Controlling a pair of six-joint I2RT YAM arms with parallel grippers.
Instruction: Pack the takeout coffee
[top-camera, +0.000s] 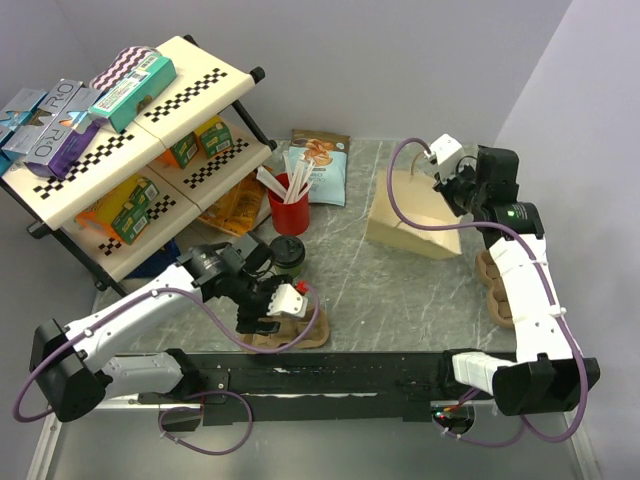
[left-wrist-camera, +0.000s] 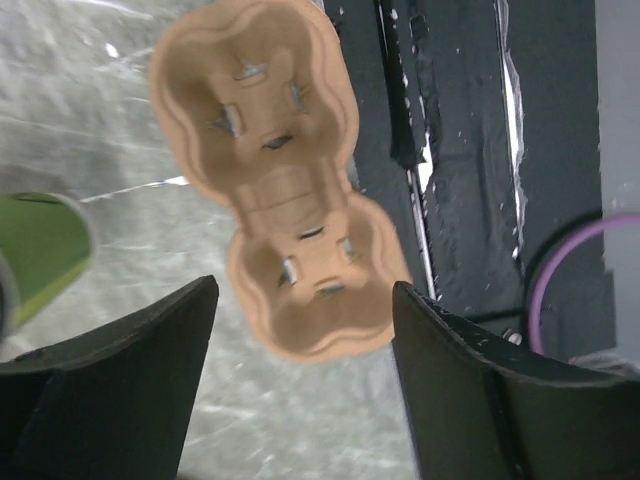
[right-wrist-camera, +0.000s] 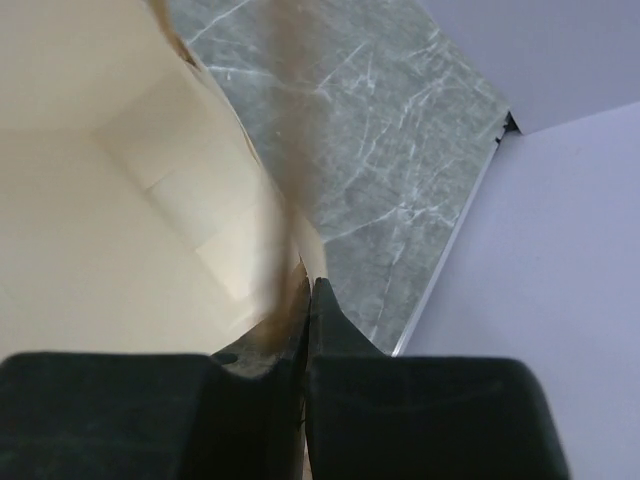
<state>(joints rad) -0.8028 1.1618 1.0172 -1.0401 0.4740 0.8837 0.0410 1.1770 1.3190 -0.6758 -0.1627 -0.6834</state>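
Closest to the arms, the left claw (left-wrist-camera: 305, 290) hangs over a brown cup holder (left-wrist-camera: 265, 110) that lies flat on the table (top-camera: 400, 290). Its two fingers stand wide apart, with one end of the holder between them. They grip nothing that I can see, and I cannot tell if they touch the holder's sides. Both holes in the holder have nothing in them.

Just behind the holder stands the takeout coffee (top-camera: 289, 256). It is upright on the table with its black lid on. It is not in the holder and not in the bag. A little farther back is the red cup (top-camera: 289, 215) with its white sticks.

Off to the right and farther away sits the paper bag (top-camera: 410, 215). The right claw (right-wrist-camera: 308, 290) is squeezed tight on the bag's top edge, and the bag looks open with nothing inside.

I think the job has only just begun. The lid is on and the bag is ready. The coffee has yet to go into the holder, and then into the bag.
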